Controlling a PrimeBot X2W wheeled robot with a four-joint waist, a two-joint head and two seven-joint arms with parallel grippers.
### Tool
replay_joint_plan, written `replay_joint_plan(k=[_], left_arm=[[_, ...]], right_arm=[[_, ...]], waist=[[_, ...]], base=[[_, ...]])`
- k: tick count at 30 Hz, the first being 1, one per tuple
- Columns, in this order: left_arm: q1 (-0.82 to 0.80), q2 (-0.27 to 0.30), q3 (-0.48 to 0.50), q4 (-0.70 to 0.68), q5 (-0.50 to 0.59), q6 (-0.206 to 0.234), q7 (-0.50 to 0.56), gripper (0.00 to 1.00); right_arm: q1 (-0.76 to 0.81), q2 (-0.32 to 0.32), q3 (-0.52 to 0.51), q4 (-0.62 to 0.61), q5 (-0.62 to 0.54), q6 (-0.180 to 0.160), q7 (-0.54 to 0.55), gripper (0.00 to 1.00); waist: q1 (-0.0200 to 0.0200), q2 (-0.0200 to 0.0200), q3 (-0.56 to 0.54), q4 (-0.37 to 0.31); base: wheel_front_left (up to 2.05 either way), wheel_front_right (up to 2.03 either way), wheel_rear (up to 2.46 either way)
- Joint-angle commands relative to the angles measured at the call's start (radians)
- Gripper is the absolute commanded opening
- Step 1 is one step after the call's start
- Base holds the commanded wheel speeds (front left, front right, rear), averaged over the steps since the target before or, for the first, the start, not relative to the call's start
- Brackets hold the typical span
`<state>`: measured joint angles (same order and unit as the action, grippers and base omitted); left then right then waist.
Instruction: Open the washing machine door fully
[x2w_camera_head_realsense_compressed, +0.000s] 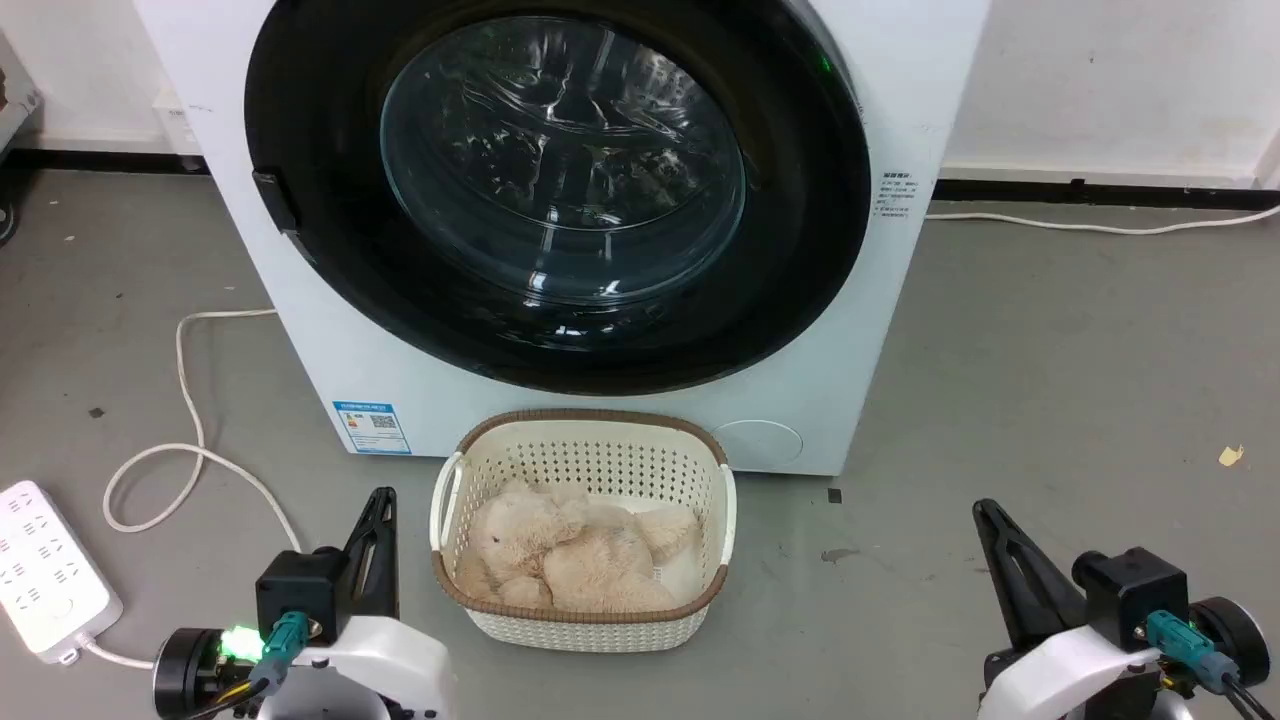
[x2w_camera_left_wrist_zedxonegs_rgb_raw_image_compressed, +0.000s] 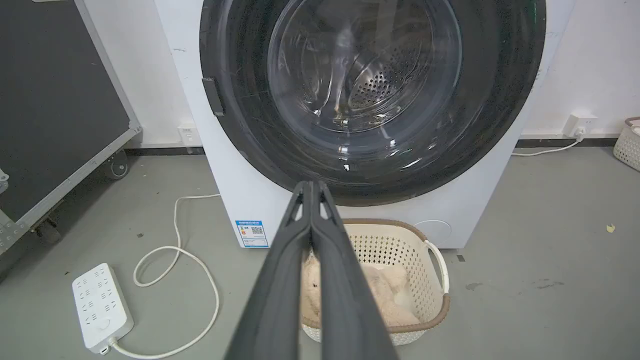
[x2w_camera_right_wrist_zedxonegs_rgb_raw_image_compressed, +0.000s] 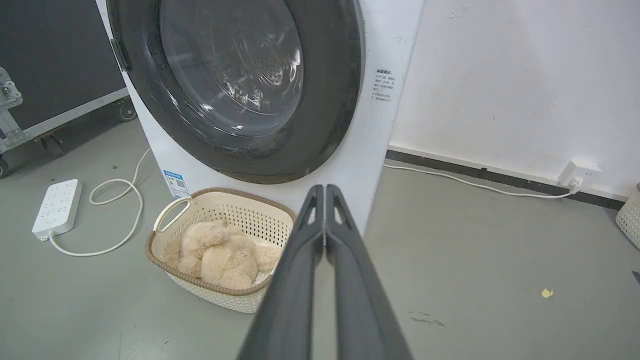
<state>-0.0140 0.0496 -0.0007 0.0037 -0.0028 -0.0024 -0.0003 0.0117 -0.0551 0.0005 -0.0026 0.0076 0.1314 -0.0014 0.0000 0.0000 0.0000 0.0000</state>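
The white washing machine (x2w_camera_head_realsense_compressed: 850, 330) stands in front of me, its blue label (x2w_camera_head_realsense_compressed: 372, 427) low on the front. Its round glossy black door (x2w_camera_head_realsense_compressed: 320, 120) lies flat against the machine, closed, with a small dark handle (x2w_camera_head_realsense_compressed: 275, 205) on its left rim. Through the glass window (x2w_camera_head_realsense_compressed: 560, 160) I see the steel drum (x2w_camera_left_wrist_zedxonegs_rgb_raw_image_compressed: 385, 85). My left gripper (x2w_camera_head_realsense_compressed: 383, 497) is shut at the lower left, well short of the machine. My right gripper (x2w_camera_head_realsense_compressed: 983, 508) is shut at the lower right. In each wrist view the two fingers (x2w_camera_left_wrist_zedxonegs_rgb_raw_image_compressed: 311, 186) (x2w_camera_right_wrist_zedxonegs_rgb_raw_image_compressed: 324, 188) meet at the tips, empty.
A cream basket (x2w_camera_head_realsense_compressed: 450, 480) holding a beige plush toy (x2w_camera_head_realsense_compressed: 570, 555) sits on the grey floor against the machine's front. A white power strip (x2w_camera_head_realsense_compressed: 45, 570) and looping cable (x2w_camera_head_realsense_compressed: 190, 440) lie at left. A black wheeled case (x2w_camera_left_wrist_zedxonegs_rgb_raw_image_compressed: 55, 100) stands far left.
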Motion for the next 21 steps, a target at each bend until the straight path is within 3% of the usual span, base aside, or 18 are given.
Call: replay_joint_plan(k=[1, 21], left_arm=[[0.014, 0.001, 0.001, -0.004, 0.003, 0.002, 0.0, 0.0], [0.014, 0.001, 0.001, -0.004, 0.003, 0.002, 0.0, 0.0]], right_arm=[[-0.012, 0.005, 0.0, 0.003, -0.008, -0.001, 0.001, 0.0], [-0.012, 0.005, 0.0, 0.003, -0.008, -0.001, 0.001, 0.0]], waist=[[0.0, 0.0, 0.0, 0.0], [0.0, 0.0, 0.0, 0.0]], base=[[0.0, 0.0, 0.0], [0.0, 0.0, 0.0]])
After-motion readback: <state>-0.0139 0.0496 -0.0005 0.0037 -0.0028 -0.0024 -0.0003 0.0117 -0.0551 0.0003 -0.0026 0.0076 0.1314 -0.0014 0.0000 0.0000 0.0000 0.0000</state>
